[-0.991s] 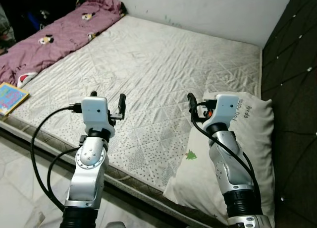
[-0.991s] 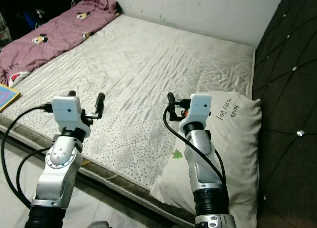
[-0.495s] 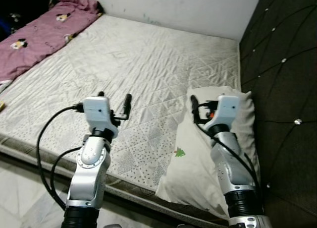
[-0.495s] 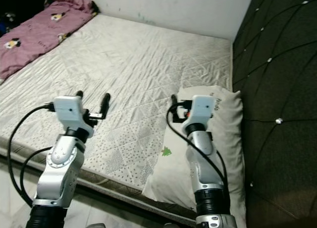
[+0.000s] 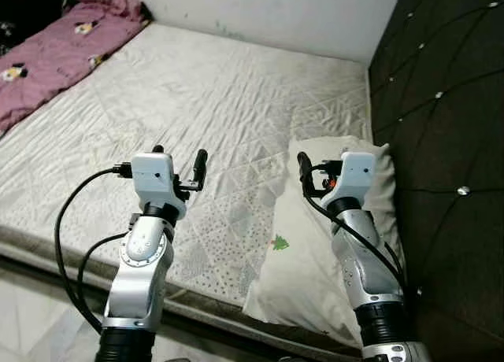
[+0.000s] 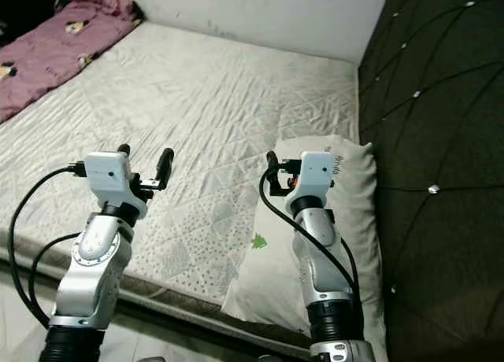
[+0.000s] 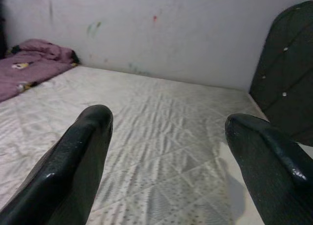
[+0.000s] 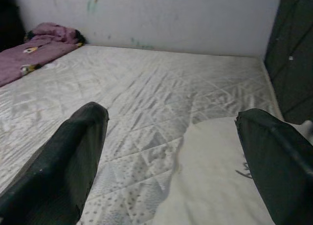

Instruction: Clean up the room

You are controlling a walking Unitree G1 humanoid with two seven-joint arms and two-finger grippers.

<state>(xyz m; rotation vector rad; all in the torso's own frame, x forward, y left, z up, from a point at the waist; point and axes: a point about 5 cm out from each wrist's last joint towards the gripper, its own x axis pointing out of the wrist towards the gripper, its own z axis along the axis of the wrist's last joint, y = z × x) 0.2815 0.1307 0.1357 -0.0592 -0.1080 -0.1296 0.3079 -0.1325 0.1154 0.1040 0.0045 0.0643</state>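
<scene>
Tidying barely begun: pillow (image 5: pixel 315 252) at 4 o'clock, blanket (image 5: pixel 55 47) bunched at 10. Left gripper (image 5: pixel 177 167) and right gripper (image 6: pixel 303 173) spread, empty.

Dark tufted headboard (image 5: pixel 441 102) beside mattress (image 5: pixel 228 102); white wall (image 5: pixel 276 16) behind.
</scene>
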